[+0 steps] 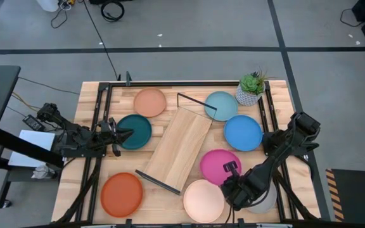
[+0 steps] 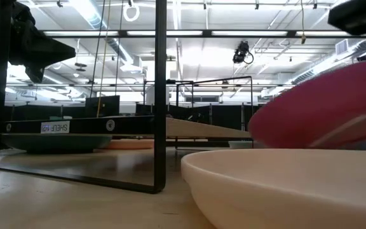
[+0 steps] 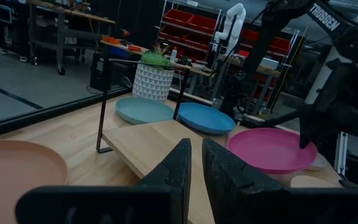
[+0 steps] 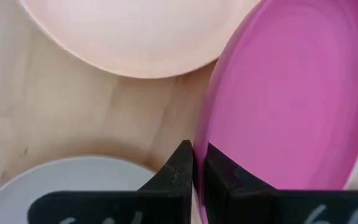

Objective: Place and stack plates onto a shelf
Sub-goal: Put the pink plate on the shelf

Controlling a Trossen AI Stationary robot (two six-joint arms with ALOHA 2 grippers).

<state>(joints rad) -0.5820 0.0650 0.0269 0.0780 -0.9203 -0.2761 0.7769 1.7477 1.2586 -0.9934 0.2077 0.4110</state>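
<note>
The magenta plate (image 1: pixel 219 163) lies between the cream plate (image 1: pixel 203 200) and the bright blue plate (image 1: pixel 243 132). My right gripper (image 1: pixel 229 170) is shut on its near edge. The grey plate (image 1: pixel 265 201) lies partly under that arm. The shelf (image 1: pixel 178 147) sits slanted in the table's middle, standing on its black end brackets. Around it lie the salmon plate (image 1: pixel 149 102), the light blue plate (image 1: pixel 221 105), the orange plate (image 1: pixel 121 194) and the dark teal plate (image 1: pixel 138 130). My left gripper (image 1: pixel 124 133) hovers shut over the teal plate's left edge, touching nothing. My right gripper pinches the magenta plate's rim (image 4: pixel 199 134) on its near right side, with one finger (image 4: pixel 180 163) outside the rim and the other on the plate's inner face. The fingers come from the table's near right side. The plate (image 2: pixel 323 108) sits tilted, its held side raised.
A white potted plant (image 1: pixel 251 88) stands at the far right, beside the light blue plate. Black frame rails run along the table's left, right and far edges. The shelf's bracket (image 2: pixel 161 95) stands upright close to the cream plate (image 2: pixel 284 184).
</note>
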